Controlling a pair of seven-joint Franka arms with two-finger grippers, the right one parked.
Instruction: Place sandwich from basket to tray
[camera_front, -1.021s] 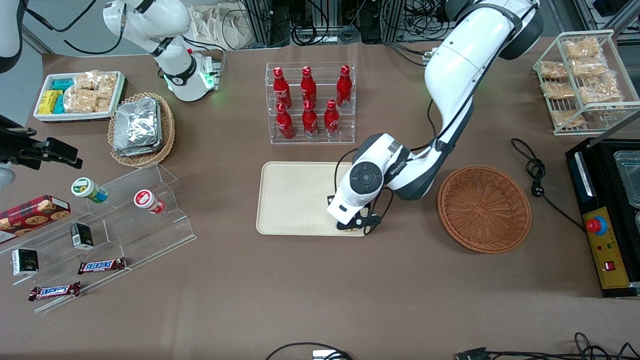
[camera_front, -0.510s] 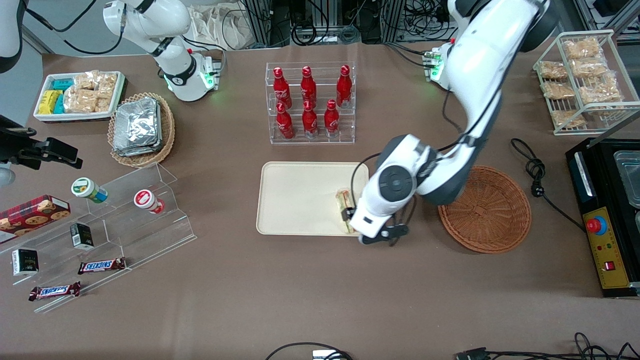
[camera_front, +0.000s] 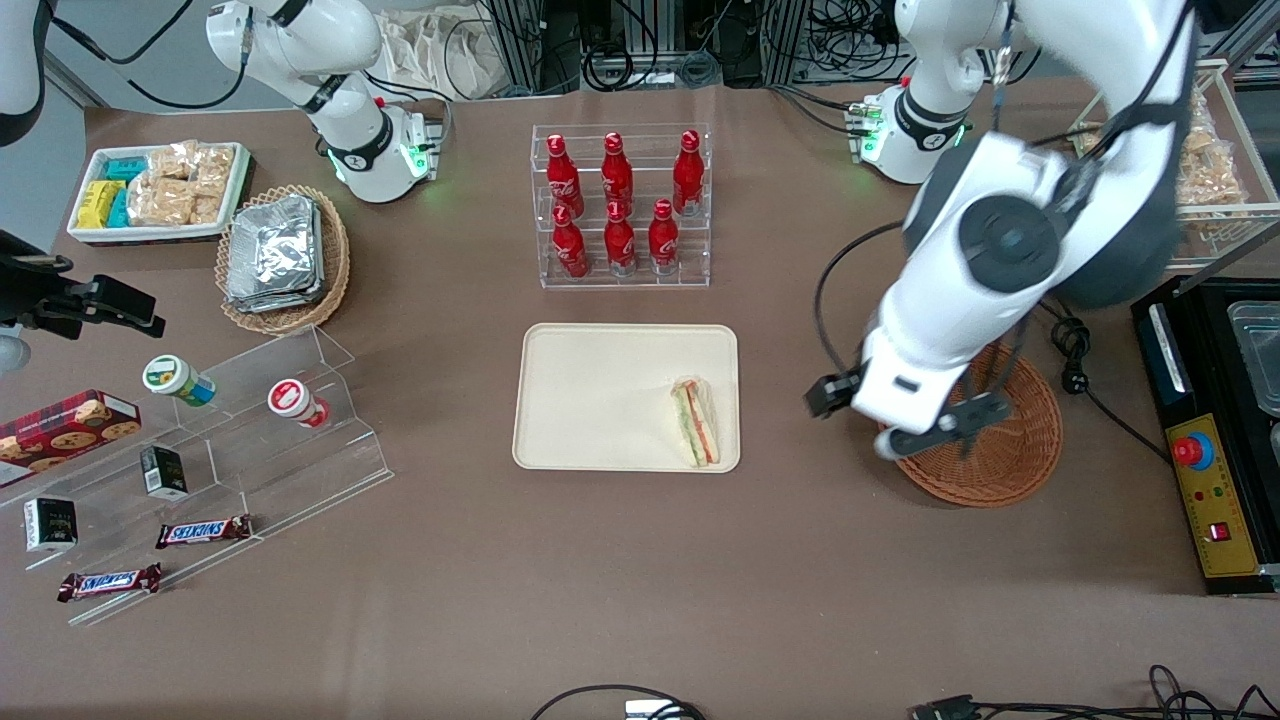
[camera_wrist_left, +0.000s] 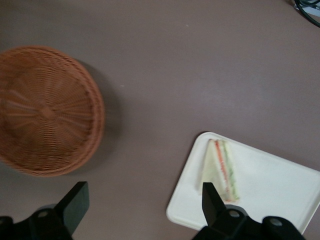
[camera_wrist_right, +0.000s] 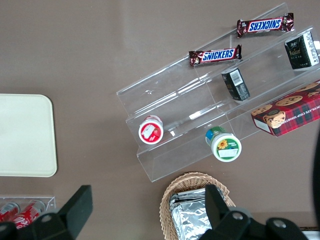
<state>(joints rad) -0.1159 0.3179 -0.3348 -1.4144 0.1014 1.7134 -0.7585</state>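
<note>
The sandwich (camera_front: 697, 422), a pale wedge with red and green filling, lies flat on the cream tray (camera_front: 600, 395), along the tray's edge nearest the working arm. In the left wrist view the sandwich (camera_wrist_left: 220, 167) sits in a corner of the tray (camera_wrist_left: 270, 190). The orange-brown wicker basket (camera_front: 1000, 460) holds nothing and is partly covered by my arm; the wrist view shows the basket (camera_wrist_left: 47, 110) bare inside. My left gripper (camera_front: 885, 420) hangs open and empty, high over the table between tray and basket, and shows as the gripper (camera_wrist_left: 142, 200) above bare tabletop.
A clear rack of red bottles (camera_front: 620, 205) stands farther from the camera than the tray. A black cable (camera_front: 1070, 345) and a black machine (camera_front: 1215, 430) lie beside the basket. A stepped acrylic shelf (camera_front: 250, 420) with snacks is toward the parked arm's end.
The gripper let go of the sandwich on the tray, then rose and swung away toward the basket. The sandwich now lies uncovered on the tray.
</note>
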